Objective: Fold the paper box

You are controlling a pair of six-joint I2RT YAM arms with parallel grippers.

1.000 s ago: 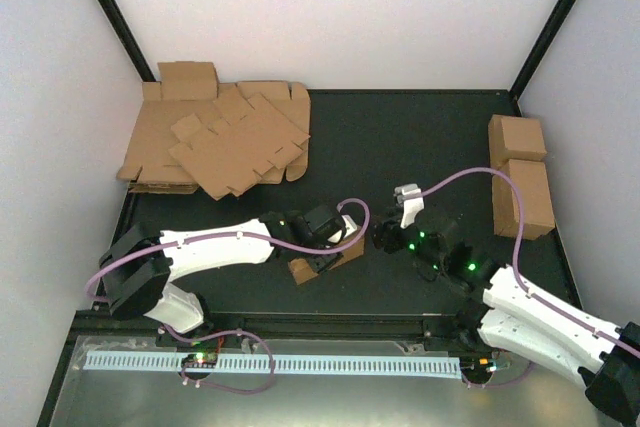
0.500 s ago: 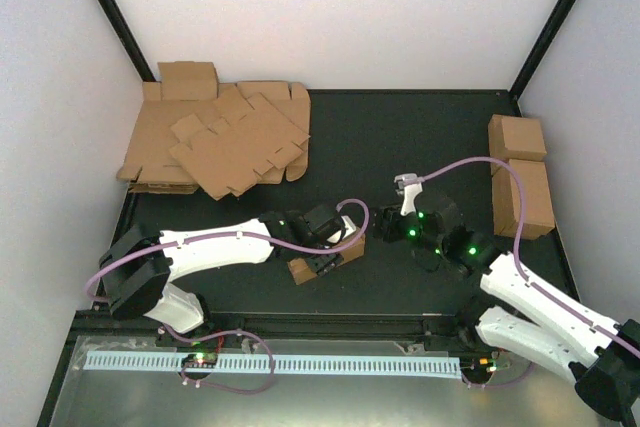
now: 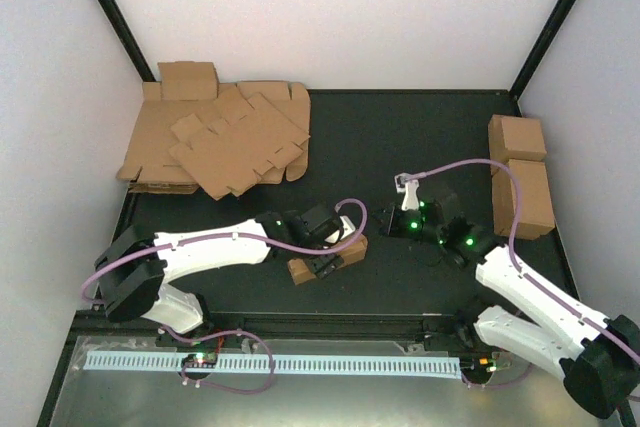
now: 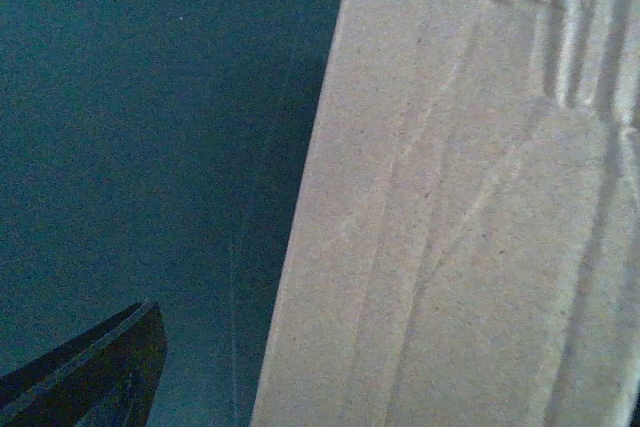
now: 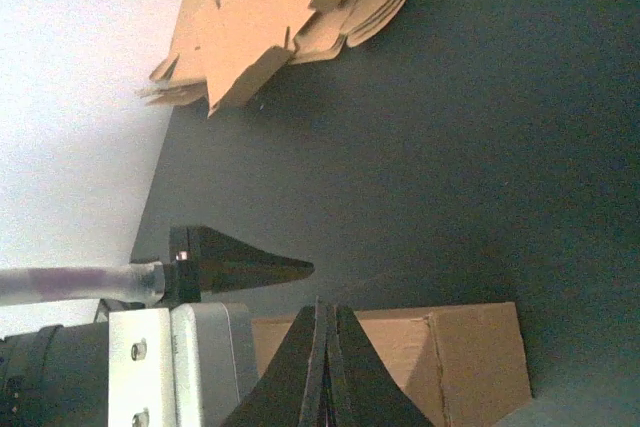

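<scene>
Paper box [image 3: 300, 270] lay on the dark table [image 3: 400, 137] in the near middle, directly under the left gripper [image 3: 332, 245] and well apart from the heap of flat cardboard sheets [image 3: 215, 142] in the far left corner and the two cardboard cuboids [image 3: 520, 172] at the right edge.

Left wrist view was about half filled by one brown panel of it, with pressed lines and a faint crease on the face. One dark finger [image 4: 95, 372] showed low at the left with bare table between it and the panel edge. The other finger was out of frame. I read the left jaws as spread and not pinching the card.

Right gripper [image 3: 388, 225] sat just right of the box. In its own camera the two fingers met in a single point, clamped on nothing, with the box below and beyond them.

Handling, my judgement:
- Very light, and likely to skate on the smooth mat if pushed from one side only.
- Stiff across each panel, but it gives readily at the score lines.
- Thin card, so a hard pinch would dent a wall.
- Best hold seemed to be across the short width on the two long walls near mid-length, with the closed right tip used for nudging flaps.
</scene>
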